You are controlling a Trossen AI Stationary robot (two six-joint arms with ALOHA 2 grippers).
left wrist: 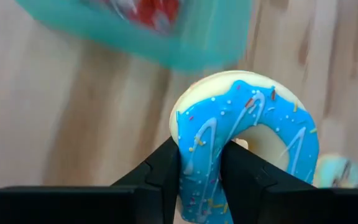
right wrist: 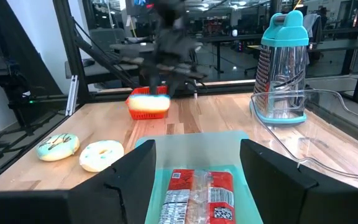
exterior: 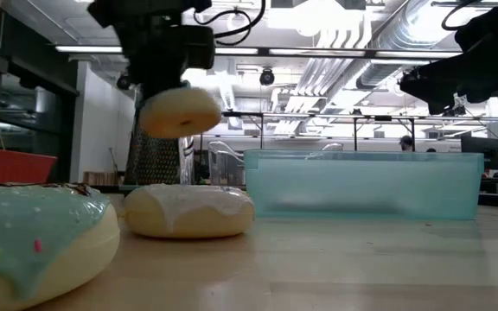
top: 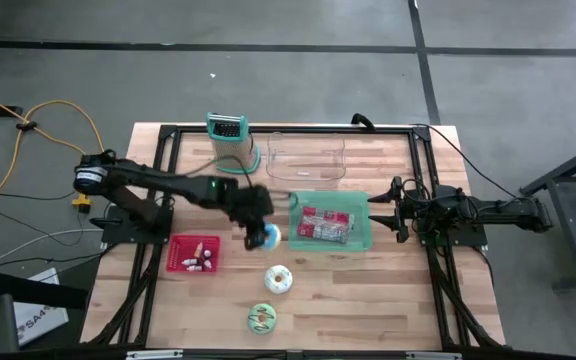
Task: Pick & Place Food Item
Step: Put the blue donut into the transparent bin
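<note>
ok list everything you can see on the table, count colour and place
blue-iced donut: 1, blue, in the air beside the teal bin, gripped by its ring
white-iced donut: 1, white, table centre front
pale teal donut: 1, near front edge
teal bin: 1, centre, holds a red-and-white packet
red tray: 1, left, with small items
clear container: 1, back centre
grater: 1, teal-trimmed, back
left end effector: shut on donut
right end effector: open, right of bin
</note>
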